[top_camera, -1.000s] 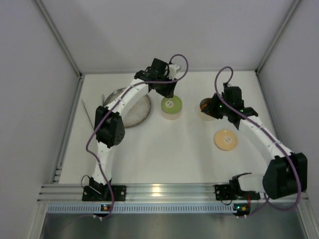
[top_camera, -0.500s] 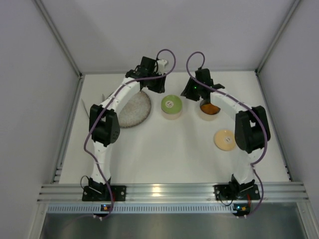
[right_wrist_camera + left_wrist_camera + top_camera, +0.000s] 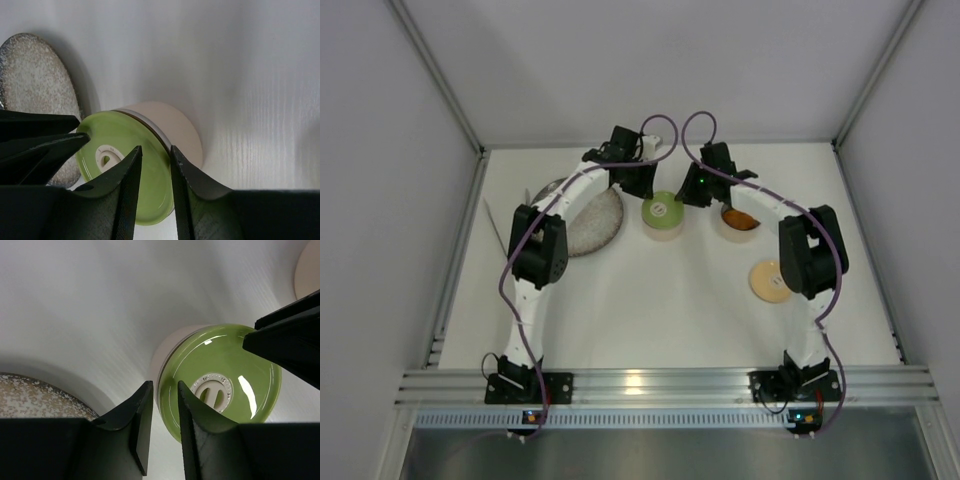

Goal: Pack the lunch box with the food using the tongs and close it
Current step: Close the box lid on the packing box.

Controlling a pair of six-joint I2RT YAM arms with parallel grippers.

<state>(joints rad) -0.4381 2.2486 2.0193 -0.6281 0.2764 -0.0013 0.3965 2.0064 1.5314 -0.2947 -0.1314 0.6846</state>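
Left hand [image 3: 164,386] narrow at rim of green lid [image 3: 225,365], right hand [image 3: 155,148] narrow opposite — grip unclear, tin [image 3: 177,125] toward far edge of table [image 3: 650,310]

White table [image 3: 650,300]: plate [image 3: 592,222], green-lidded tin [image 3: 663,215], open tin [image 3: 740,232], tan lid [image 3: 768,282].

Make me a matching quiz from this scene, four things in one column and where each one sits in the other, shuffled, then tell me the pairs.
1. green lid
2. tan lid
3. speckled plate
4. orange food

A. inside the open tin
B. farthest right, on no tin
C. capping the closed tin
D. farthest left of the four

Pairs: 1-C, 2-B, 3-D, 4-A
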